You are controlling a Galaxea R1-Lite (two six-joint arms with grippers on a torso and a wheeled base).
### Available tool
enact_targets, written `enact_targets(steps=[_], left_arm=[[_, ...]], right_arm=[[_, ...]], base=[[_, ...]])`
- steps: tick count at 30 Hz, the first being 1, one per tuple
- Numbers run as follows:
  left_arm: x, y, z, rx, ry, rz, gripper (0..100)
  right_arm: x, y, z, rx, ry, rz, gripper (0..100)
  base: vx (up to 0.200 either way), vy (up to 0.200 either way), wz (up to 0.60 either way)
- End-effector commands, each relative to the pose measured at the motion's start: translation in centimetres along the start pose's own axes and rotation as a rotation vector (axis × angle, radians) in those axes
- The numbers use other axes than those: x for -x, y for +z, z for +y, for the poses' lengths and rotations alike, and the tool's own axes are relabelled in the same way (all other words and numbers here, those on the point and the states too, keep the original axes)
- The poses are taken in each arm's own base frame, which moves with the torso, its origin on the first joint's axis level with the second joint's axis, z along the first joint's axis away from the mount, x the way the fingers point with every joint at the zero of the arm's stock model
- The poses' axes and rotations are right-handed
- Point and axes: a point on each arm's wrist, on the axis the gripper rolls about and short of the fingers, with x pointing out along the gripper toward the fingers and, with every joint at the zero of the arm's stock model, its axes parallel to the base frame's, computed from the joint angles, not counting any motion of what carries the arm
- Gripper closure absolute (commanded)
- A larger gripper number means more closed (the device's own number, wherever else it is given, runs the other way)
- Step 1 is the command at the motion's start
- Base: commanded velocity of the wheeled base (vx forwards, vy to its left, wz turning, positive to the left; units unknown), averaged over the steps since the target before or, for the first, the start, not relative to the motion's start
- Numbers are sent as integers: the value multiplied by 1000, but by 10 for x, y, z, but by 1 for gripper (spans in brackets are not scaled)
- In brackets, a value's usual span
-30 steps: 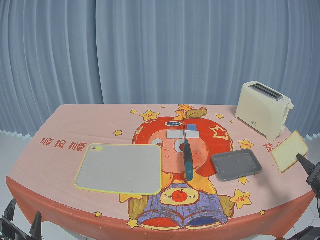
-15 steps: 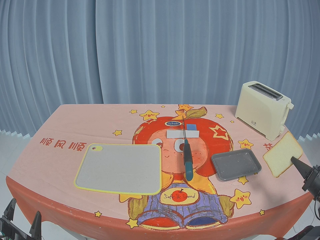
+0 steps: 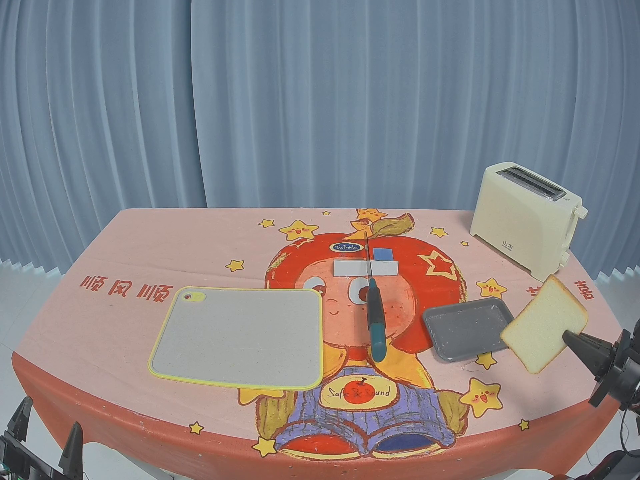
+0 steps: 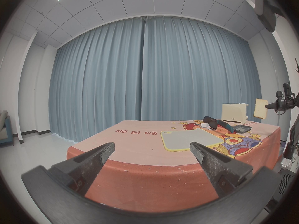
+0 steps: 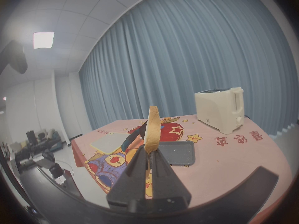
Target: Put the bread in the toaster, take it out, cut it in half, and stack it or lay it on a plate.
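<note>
The left gripper (image 3: 50,415) is hanging with fingers apart, off the table's near edge. The bread (image 3: 543,325), pinched on edge in the right gripper (image 3: 572,341), is drifting left, now beside the plate (image 3: 467,331) and away from the toaster (image 3: 527,218), probably heading for cutting. Red lettering is showing on the cloth (image 3: 127,248), and a small mark on the toaster.

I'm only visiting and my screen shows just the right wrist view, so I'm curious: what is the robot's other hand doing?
Observer: The left gripper is open and holds nothing, low off the near left edge of the table.
Operator: Something dark pokes out behind the bread. What is it?
Observer: A knife, lying between the cutting board and the grey tray, its blade crossing a small white block.
</note>
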Motion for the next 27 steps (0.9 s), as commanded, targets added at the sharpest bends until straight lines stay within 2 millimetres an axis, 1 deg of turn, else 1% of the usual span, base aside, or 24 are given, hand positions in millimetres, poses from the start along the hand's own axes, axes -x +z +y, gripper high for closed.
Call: enact_targets(steps=[1, 5, 10, 14, 16, 17, 18, 20, 22, 23, 27], left_arm=[[0, -5, 0, 0, -1, 1, 0], [0, -5, 0, 0, 1, 1, 0], [0, -5, 0, 0, -1, 1, 0], [0, -5, 0, 0, 1, 1, 0], [0, -5, 0, 0, -1, 1, 0], [0, -5, 0, 0, 1, 0, 0], [0, -5, 0, 0, -1, 1, 0], [0, -5, 0, 0, -1, 1, 0], [0, -5, 0, 0, 1, 1, 0], [0, -5, 0, 0, -1, 1, 0], [0, -5, 0, 0, 1, 1, 0]], right_arm=[[-2, -5, 3, 57, 42, 30, 100], [-5, -8, 2, 115, 50, 64, 100], [-12, -12, 0, 111, 46, 108, 100], [-13, -10, 0, 110, 48, 105, 100], [-15, -4, 0, 120, 51, 80, 100], [-17, 2, 1, 125, 55, 61, 100], [-20, 13, 2, 136, 60, 29, 100], [-25, 23, 3, 146, 69, 5, 100], [-30, 28, 3, 150, 77, -1, 100], [-35, 35, 4, 155, 82, -11, 100], [-43, 47, 3, 163, 83, -33, 100]], base=[[0, 0, 0], [0, 0, 0], [0, 0, 0], [0, 0, 0], [0, 0, 0], [0, 0, 0], [0, 0, 0], [0, 0, 0], [0, 0, 0], [0, 0, 0], [0, 0, 0]])
